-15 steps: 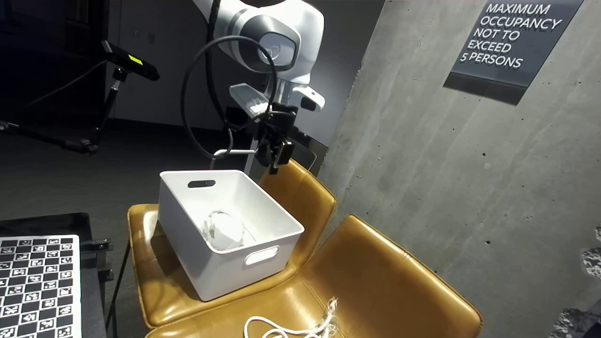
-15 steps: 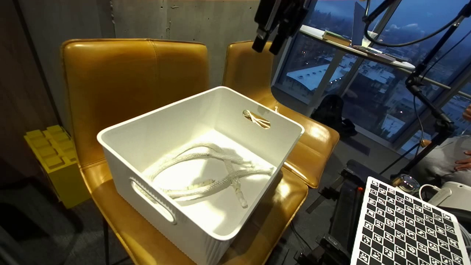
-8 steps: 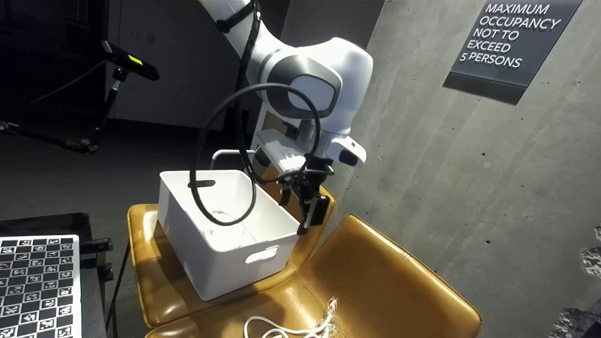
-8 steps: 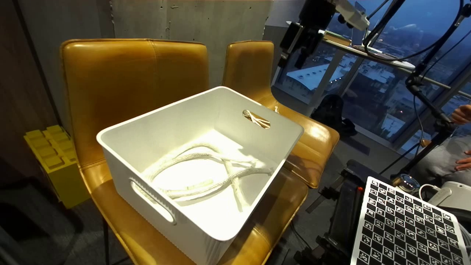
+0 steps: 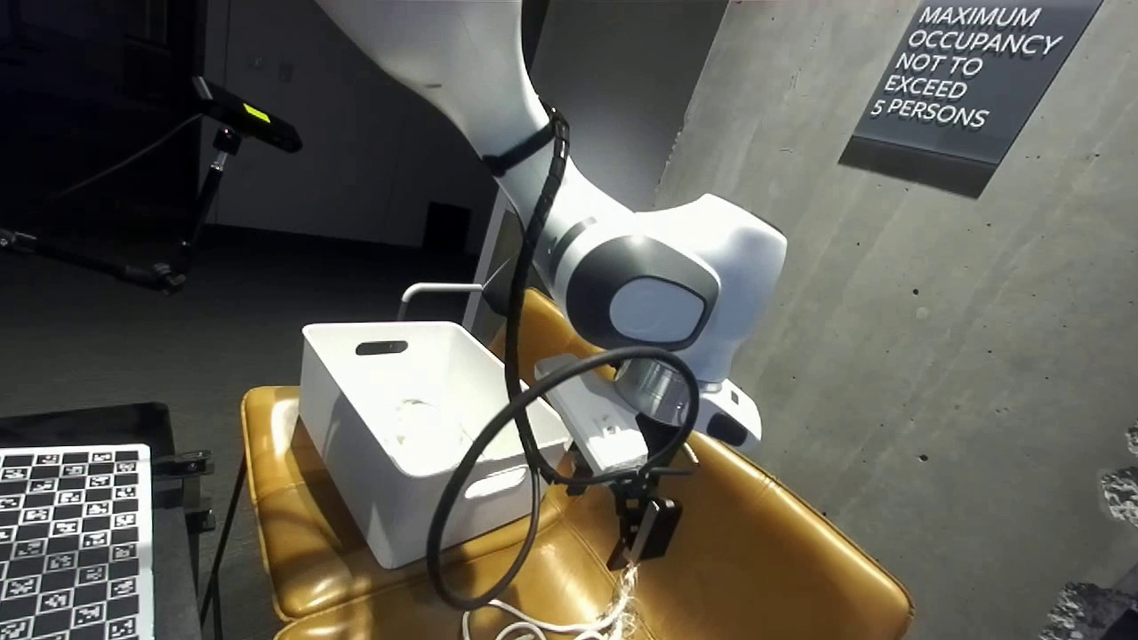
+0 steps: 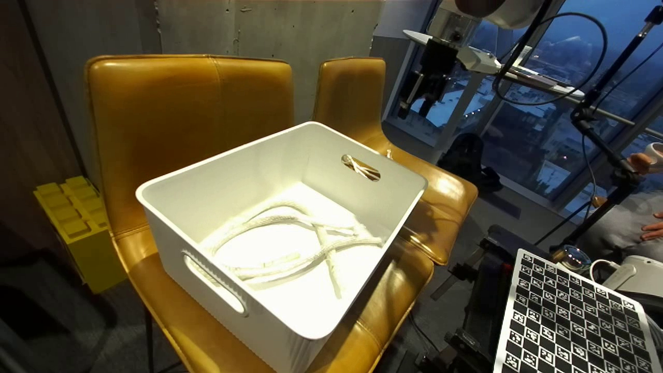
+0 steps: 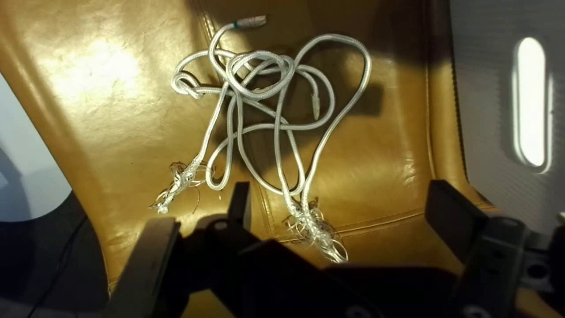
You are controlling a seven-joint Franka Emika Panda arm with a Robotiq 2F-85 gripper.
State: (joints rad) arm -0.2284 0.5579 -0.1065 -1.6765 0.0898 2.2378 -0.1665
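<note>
White rope (image 7: 277, 126), banded green, is seen upper centre in the wrist view; a black-and-white checkered board (image 5: 76, 542) is shown lower left in an exterior view.

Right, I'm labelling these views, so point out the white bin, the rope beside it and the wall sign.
White bin (image 6: 243, 189), in an exterior view: an inner wall.
Rope (image 7: 289, 70) beside it, in the wrist view: crossing strands.
Wall sign (image 5: 965, 92), in an exterior view: its lettered face.

A dark grey occupancy sign (image 5: 965, 91) on the concrete wall (image 5: 845, 329), at the right in an exterior view, reads — in white capitals over five lines — "MAXIMUM OCCUPANCY NOT TO EXCEED 5 PERSONS".
</note>
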